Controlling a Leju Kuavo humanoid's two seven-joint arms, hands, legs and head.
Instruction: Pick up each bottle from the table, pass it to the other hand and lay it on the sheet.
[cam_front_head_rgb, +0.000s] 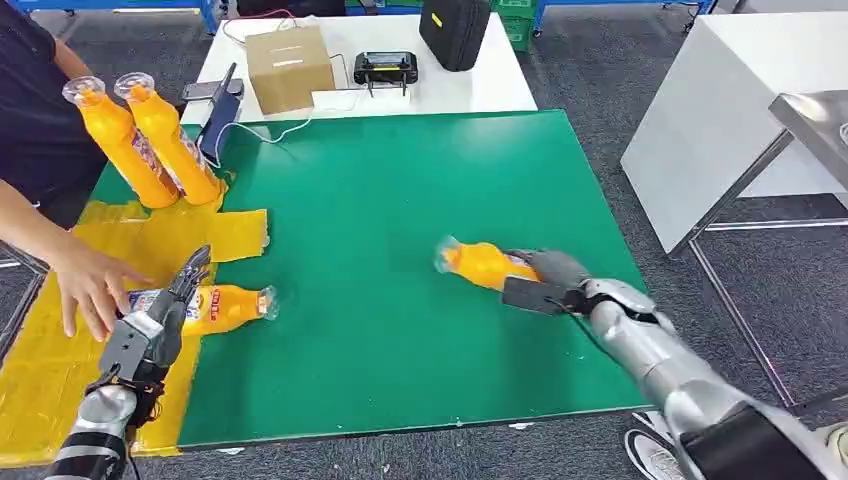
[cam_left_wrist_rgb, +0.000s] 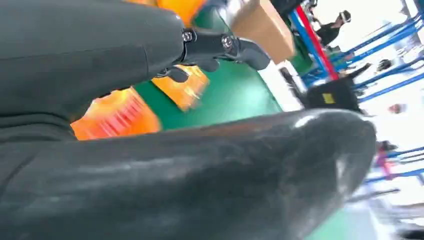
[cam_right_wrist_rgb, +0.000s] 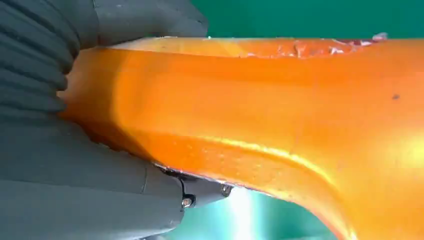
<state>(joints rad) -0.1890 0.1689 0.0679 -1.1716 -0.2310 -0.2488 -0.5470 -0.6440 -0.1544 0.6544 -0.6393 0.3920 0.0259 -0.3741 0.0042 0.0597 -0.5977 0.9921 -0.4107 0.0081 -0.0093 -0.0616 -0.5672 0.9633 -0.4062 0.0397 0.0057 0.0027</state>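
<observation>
My right hand (cam_front_head_rgb: 545, 280) grips an orange bottle (cam_front_head_rgb: 480, 263) by its base, just above the green mat (cam_front_head_rgb: 400, 180), cap pointing left. The right wrist view shows that bottle (cam_right_wrist_rgb: 280, 110) close up in my hand (cam_right_wrist_rgb: 75, 175). A second orange bottle (cam_front_head_rgb: 235, 305) lies on the yellow sheet (cam_front_head_rgb: 60, 360) at its right edge. My left hand (cam_front_head_rgb: 165, 305) hovers over its label end with fingers stretched out and holds nothing. In the left wrist view the fingers (cam_left_wrist_rgb: 220, 47) reach out past the lying bottle (cam_left_wrist_rgb: 117, 115). Two more bottles (cam_front_head_rgb: 120, 145) (cam_front_head_rgb: 175, 140) stand leaning at the sheet's far end.
A person's hand (cam_front_head_rgb: 90, 285) rests on the sheet just left of my left hand. Behind the mat, a white table holds a cardboard box (cam_front_head_rgb: 288, 65), a black case (cam_front_head_rgb: 455, 30) and a small device (cam_front_head_rgb: 385, 68). A white bench (cam_front_head_rgb: 720, 110) stands to the right.
</observation>
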